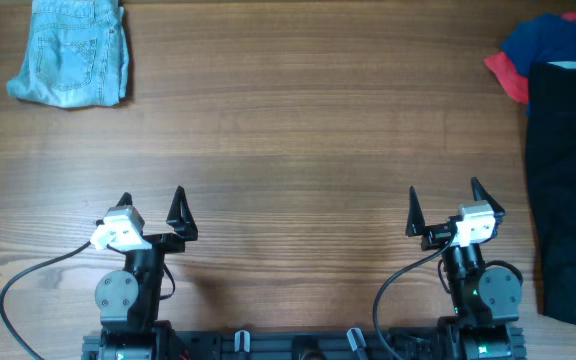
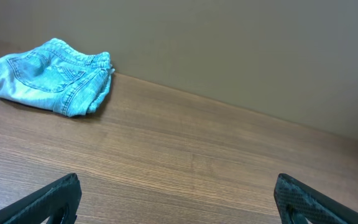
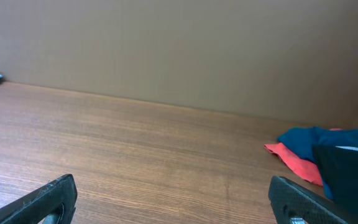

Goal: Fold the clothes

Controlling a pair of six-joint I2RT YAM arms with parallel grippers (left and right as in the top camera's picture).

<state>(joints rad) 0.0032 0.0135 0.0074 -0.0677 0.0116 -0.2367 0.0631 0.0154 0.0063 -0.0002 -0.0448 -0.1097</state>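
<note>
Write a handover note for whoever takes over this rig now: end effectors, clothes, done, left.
Open and empty, near the front edge: left end effector, right end effector.
Far left corner of the table: denim shorts, apparently folded.
Right edge: black garment, overlapping a dark blue garment and a red garment bunched at the far right.
Done: shorts, seemingly.
Left: the three garments on the right.

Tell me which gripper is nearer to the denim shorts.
Left. The denim shorts lie at the far edge, ahead and slightly left of the left gripper; the right gripper sits across the table, much farther to the shorts' right.
</note>
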